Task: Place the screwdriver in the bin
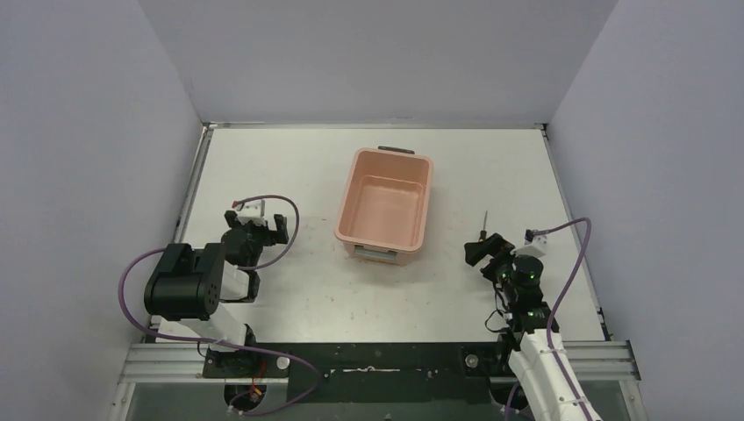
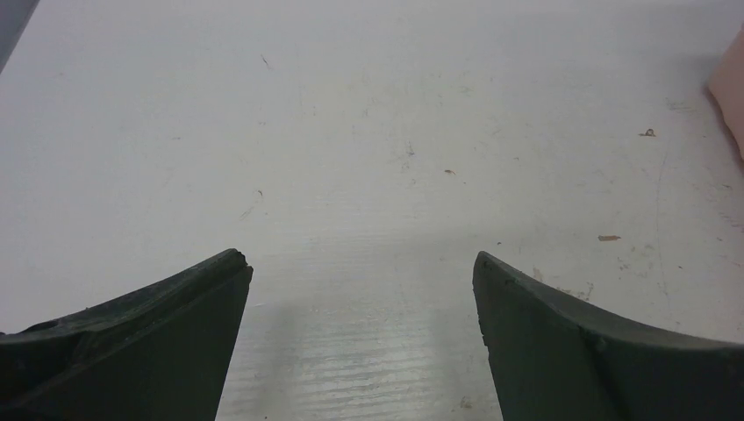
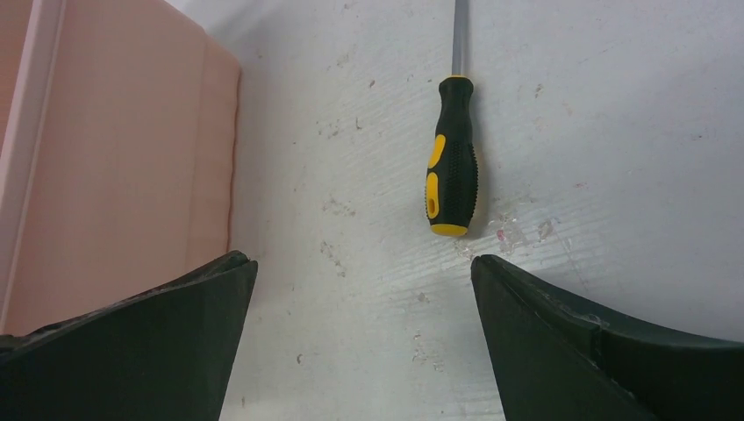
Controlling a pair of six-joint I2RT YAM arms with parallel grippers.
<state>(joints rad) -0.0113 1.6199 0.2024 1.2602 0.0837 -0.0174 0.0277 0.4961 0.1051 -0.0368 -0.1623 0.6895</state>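
Your left fingers (image 2: 158, 342) sit well left of the bin (image 1: 350, 198), spread wide above the bench (image 1: 298, 298) with nothing between them. The bin stands upright at mid-bench, its long sides running away from you. Right of the bin, apart from it, the screwdriver (image 3: 452, 167) lies flat on the bench, its shaft pointing away from you and the yellow butt of the handle nearest. Your right fingers (image 3: 579, 351) are just short of that butt, wide open and gripping nothing. The bin's wall shows at their left.
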